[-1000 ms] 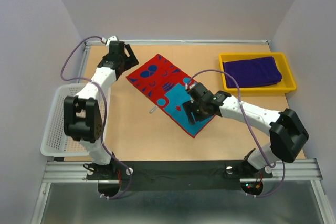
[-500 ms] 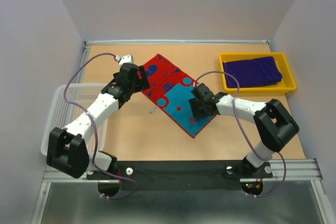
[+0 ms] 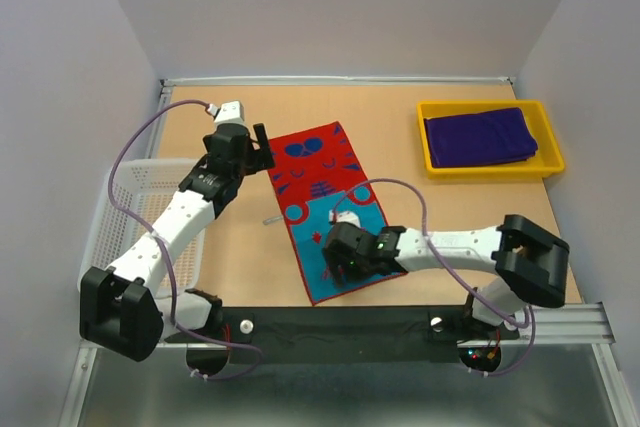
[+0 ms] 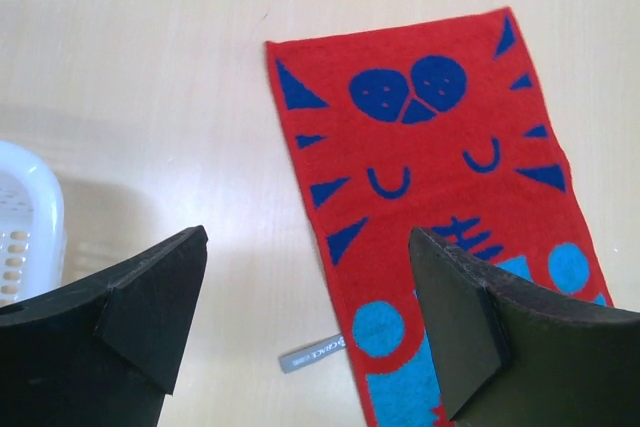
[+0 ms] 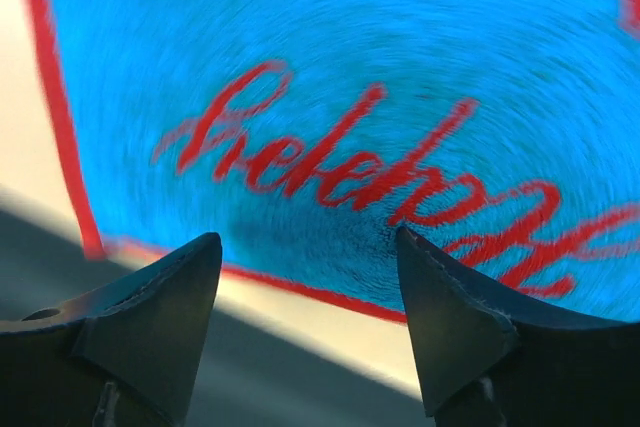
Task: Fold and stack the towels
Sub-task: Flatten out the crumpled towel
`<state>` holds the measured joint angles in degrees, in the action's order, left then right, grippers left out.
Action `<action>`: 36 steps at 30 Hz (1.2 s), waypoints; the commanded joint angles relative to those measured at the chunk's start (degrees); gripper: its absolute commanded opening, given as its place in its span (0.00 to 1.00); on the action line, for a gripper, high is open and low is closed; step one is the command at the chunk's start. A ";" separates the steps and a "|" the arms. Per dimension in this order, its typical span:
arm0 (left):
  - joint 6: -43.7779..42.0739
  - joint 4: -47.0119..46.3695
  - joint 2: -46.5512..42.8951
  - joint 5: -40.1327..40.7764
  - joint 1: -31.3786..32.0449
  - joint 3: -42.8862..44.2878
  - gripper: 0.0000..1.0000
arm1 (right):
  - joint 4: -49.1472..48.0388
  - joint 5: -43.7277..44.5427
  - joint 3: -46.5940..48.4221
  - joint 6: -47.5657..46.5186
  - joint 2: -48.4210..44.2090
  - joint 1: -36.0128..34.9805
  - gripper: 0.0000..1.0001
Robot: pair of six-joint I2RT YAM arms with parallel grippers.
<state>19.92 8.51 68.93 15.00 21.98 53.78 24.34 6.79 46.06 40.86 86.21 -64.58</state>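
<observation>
overhead, red towel [image 3: 322, 202]: lies flat and unfolded, running from upper centre to the lower middle of the frame, its lower hem just beside the dark front rail [image 3: 330, 319].
purple towels [image 3: 478, 135]: folded in the yellow tray [image 3: 490, 173], upper right, well apart from the red one.
left gripper [image 3: 262, 150]: wide open and empty, by the red towel's upper left corner.
right gripper [image 3: 332, 263]: over the towel's lower end, jaws apart.
open room: bare table [image 3: 480, 202] to the right of the towel; the white basket [image 3: 110, 237] crowds the left edge.
left wrist view, corner: the towel's corner sits at upper centre, well beyond the spread fingers and not caught; a grey tag [image 4: 312, 355] pokes out of the left hem.
risk: closing short would pinch only table, or drag the towel askew.
right wrist view, hem: blue field and red border show below the parted fingers, nothing held; the picture is blurred.
risk: the hem lies by the table's edge, so a fold started there may snag the rail or let the cloth slip off.
</observation>
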 commanded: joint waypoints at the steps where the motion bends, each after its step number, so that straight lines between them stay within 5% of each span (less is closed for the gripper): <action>1: -1.73 -2.80 -2.92 -1.29 -2.02 -2.10 0.93 | 4.48 -8.35 9.00 1.96 7.20 -7.31 0.76; 7: -2.52 -2.45 -3.45 -0.85 -2.20 -2.63 0.93 | 5.63 0.05 18.17 -9.01 9.59 -4.95 0.76; 12: -3.66 -3.15 -1.52 -1.73 -2.29 -1.93 0.93 | 5.90 4.72 24.15 -21.92 9.15 7.06 0.76; 15: -4.63 -2.45 2.17 -2.70 -2.29 1.23 0.93 | 5.55 8.50 26.96 -28.01 10.81 12.19 0.70; 16: -4.63 -2.01 4.61 -3.22 -2.38 2.46 0.93 | 4.59 9.81 28.71 -31.94 11.86 14.98 0.58; 17: -4.80 -1.57 5.86 -3.75 -2.29 3.69 0.93 | 3.71 9.56 29.60 -33.64 12.48 16.48 0.57; 20: -5.94 0.79 11.22 -4.63 -2.29 9.22 0.92 | 1.68 1.59 33.90 -37.69 15.20 24.21 0.74; 21: -6.73 1.59 12.88 -4.29 -2.29 12.37 0.93 | 1.42 -0.96 35.22 -37.96 17.73 28.41 0.94; 22: -6.83 2.38 15.95 -2.98 -2.38 13.97 0.93 | 1.15 -5.16 38.45 -37.96 19.24 30.37 1.00; 28: -8.06 3.88 26.07 -4.98 -4.48 22.06 0.92 | 0.71 -8.81 49.28 -40.41 31.79 37.77 1.00; 30: -8.14 4.40 30.11 -6.04 -5.28 24.60 0.91 | 0.54 -8.19 53.40 -40.42 34.62 38.82 0.99; 36: -9.73 4.67 37.94 -7.01 -6.51 29.35 0.84 | -1.48 -11.44 60.80 -42.62 43.33 41.90 0.70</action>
<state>11.92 11.75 104.95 8.97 16.27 79.05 25.87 -1.87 100.79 0.69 127.20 -23.14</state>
